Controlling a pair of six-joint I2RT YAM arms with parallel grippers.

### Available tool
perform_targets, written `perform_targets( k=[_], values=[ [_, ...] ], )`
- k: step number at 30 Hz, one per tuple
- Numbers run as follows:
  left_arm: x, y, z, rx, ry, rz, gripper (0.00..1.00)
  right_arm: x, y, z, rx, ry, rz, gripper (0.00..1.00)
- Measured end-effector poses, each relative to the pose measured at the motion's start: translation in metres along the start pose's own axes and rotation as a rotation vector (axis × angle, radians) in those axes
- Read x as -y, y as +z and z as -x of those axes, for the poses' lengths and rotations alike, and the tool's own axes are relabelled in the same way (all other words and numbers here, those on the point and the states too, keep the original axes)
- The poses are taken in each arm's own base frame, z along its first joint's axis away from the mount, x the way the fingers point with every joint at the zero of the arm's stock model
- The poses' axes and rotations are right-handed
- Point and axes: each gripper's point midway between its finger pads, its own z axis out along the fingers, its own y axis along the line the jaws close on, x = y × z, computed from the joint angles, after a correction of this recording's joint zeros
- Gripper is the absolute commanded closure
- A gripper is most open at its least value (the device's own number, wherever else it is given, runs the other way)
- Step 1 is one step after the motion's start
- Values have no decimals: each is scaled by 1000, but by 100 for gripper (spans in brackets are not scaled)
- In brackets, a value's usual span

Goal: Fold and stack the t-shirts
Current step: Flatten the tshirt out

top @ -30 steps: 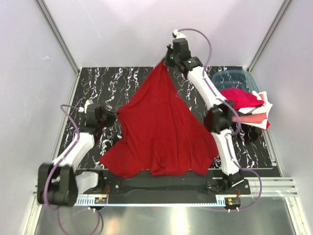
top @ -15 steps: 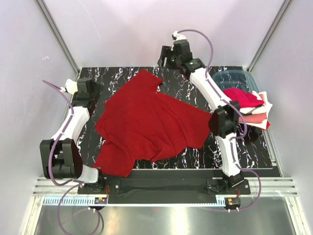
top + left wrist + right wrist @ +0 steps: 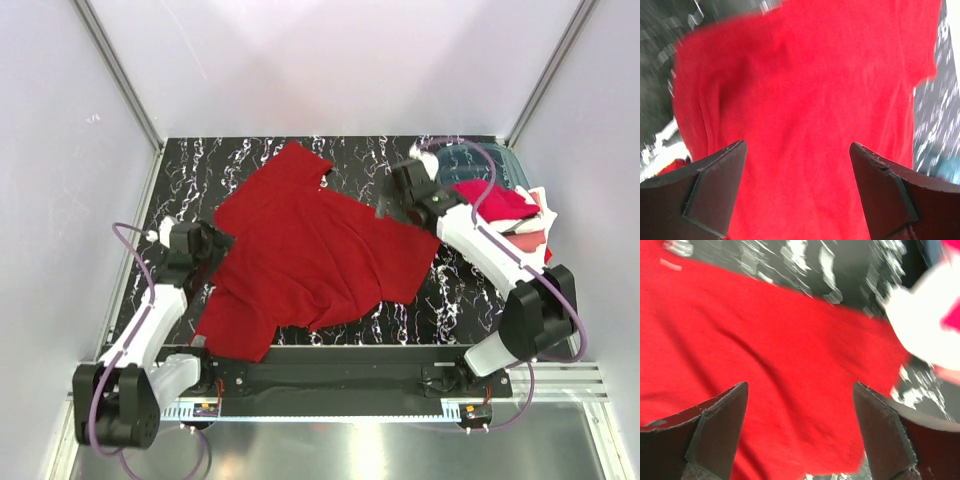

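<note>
Dropped from my lifted grip, the deep red t-shirt [image 3: 310, 250] now lies rumpled across the middle of the table [image 3: 240, 160]. Its length runs from the near-left corner toward the far edge. My left gripper [image 3: 203, 244] hangs released at its left edge. My right gripper [image 3: 392, 198] gapes over its far-right edge. My left is nearer the near corner.

- Black table [image 3: 250, 165] with white marble veining fills the middle of the top view.
- A deep red t-shirt [image 3: 310, 255] lies spread and rumpled across its centre, reaching the lower left edge.
- A teal bin [image 3: 480, 160] stands in the upper right corner.
- A heap of red, pink and white shirts [image 3: 515, 215] lies against the bin, at centre right.
</note>
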Motion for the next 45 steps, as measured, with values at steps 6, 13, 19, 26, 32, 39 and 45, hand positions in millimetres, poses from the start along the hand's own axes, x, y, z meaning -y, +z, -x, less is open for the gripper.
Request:
perform_targets(
  k=[6,13,19,26,32,39,45],
  values=[
    [8,-10,-23,-18,133,-102,10,58,16,-86,-140,0,-180,10],
    [12,0,-38,-86,267,-140,14,63,35,-127,-176,84,-158,17],
    [24,-3,-46,-125,297,-211,13,44,44,-130,-179,110,-67,15],
    [30,-8,-43,-112,311,-243,13,25,75,-150,-271,62,-57,19],
    [34,-11,-41,-99,315,-259,13,18,87,-146,-272,39,-68,79],
    [35,-10,-40,-95,314,-264,14,3,122,-117,-297,4,-155,100],
    [35,-4,-41,-99,314,-258,14,-15,195,-14,-175,80,-212,89]
  ],
)
